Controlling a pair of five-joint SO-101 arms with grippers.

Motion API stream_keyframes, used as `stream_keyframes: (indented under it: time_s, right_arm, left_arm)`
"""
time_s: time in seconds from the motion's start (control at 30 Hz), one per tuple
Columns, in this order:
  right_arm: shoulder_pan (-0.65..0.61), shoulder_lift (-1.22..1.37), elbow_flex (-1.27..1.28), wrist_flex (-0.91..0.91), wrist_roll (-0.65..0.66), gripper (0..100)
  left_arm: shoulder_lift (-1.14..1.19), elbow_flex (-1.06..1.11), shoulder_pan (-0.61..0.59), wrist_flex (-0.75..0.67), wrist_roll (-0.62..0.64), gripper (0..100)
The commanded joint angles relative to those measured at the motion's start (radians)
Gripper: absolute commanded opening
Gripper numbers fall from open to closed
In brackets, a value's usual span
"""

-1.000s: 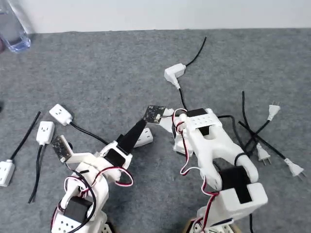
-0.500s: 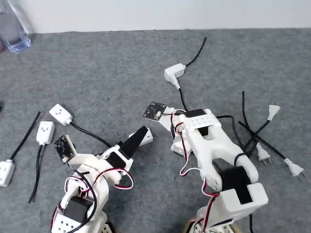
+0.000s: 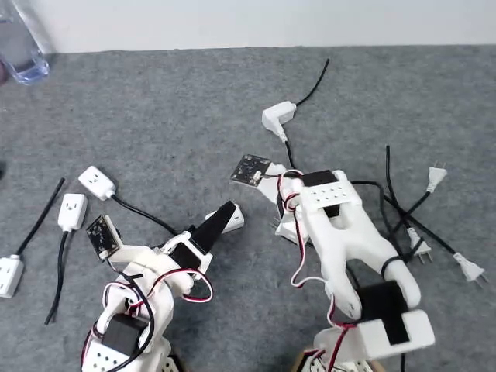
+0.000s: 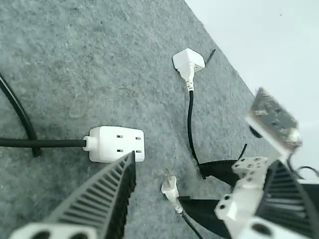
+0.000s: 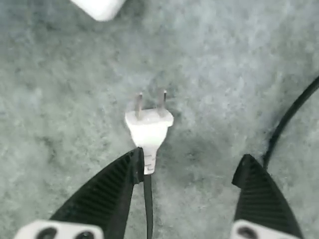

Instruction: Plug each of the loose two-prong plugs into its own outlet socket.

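I judge this the pickup step. My right gripper [image 5: 192, 162] hangs over the white two-prong plug on its black cord [image 5: 148, 124] at mid-frame, jaws apart. Next I'd lower and close squarely on the plug body. My left gripper [image 4: 202, 164], also spread, hovers near the white block socket [image 4: 117, 144], centre-left.

Plug [image 5: 148, 127] on carpet [image 5: 60, 74], outlet socket [image 4: 115, 144] near, to its left

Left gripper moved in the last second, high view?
Yes. The left gripper has drawn back toward its base: its tip reached past the white outlet socket, now it stops at it.
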Motion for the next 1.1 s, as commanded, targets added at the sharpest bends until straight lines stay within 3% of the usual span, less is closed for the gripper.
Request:
stream_keyframes:
  time_s: [0.0, 0.23, 0.73, 1.07]
  right_arm:
    - [-0.007, 0.041, -0.025, -0.039, -0.008, 26.7]
    - [-0.087, 0.013, -0.041, -0.008, -0.066, 26.7]
    - [-0.067, 0.093, -0.04, -0.059, -0.066, 26.6]
    - [-0.068, 0.099, -0.035, -0.059, -0.072, 7.0]
  left_arm:
    - [-0.009, -0.004, -0.005, -0.048, -0.008, 38]
    - [-0.009, -0.004, 0.0, -0.075, -0.006, 38]
    - [-0.009, -0.004, -0.005, -0.075, -0.006, 38]
    - [-0.009, -0.004, 0.002, -0.075, -0.006, 38]
